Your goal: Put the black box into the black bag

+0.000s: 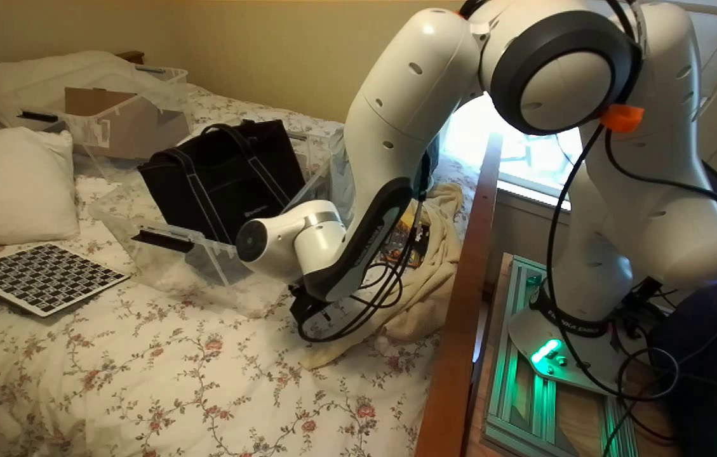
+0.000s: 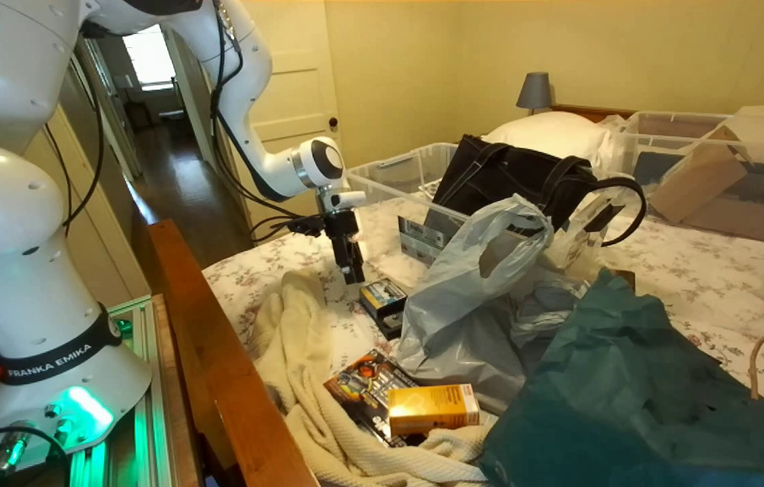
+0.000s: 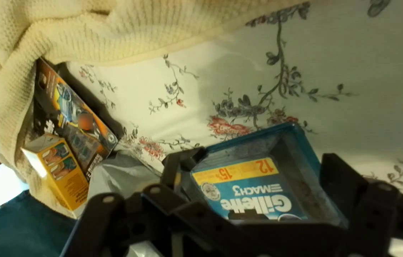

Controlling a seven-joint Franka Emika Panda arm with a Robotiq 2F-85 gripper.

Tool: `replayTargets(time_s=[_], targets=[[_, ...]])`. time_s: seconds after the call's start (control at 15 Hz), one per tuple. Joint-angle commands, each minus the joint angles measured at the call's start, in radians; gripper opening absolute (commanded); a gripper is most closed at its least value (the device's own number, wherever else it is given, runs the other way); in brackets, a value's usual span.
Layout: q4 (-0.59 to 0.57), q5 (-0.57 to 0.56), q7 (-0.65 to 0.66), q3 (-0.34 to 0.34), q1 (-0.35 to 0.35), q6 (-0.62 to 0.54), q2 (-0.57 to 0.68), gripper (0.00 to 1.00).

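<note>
The gripper [image 3: 261, 160], spread apart, flanked and partly hid the black box [image 3: 255, 185] on the floral bedspread [image 3: 365, 114] in the wrist view; contact could not be judged. In an exterior view the black bag [image 2: 524, 176] leaned in a clear bin [image 2: 388, 166], farther right, partly screened by a nearer grey plastic bag [image 2: 466, 311].

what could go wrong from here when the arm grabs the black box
In the wrist view, the black box fills most of the gap of the open gripper, so a slight misalignment might knock it. The grey plastic bag close beside the box might snag. The black bag sits tilted in the clear bin, so the box might catch on its edge.
</note>
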State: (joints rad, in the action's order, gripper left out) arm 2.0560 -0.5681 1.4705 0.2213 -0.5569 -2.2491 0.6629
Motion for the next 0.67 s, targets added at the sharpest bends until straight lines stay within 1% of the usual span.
replayTargets(time_s=[0.0, 0.13, 0.33, 0.6], targets=[[-0.05, -0.159, 0.069, -0.019, 0.001, 0.039, 0.045, 1.0], [-0.061, -0.224, 0.077, -0.04, 0.02, 0.049, 0.056, 1.0], [-0.088, -0.287, 0.065, -0.077, 0.05, 0.081, 0.077, 1.0], [-0.127, -0.332, 0.032, -0.129, 0.095, 0.142, 0.101, 1.0]])
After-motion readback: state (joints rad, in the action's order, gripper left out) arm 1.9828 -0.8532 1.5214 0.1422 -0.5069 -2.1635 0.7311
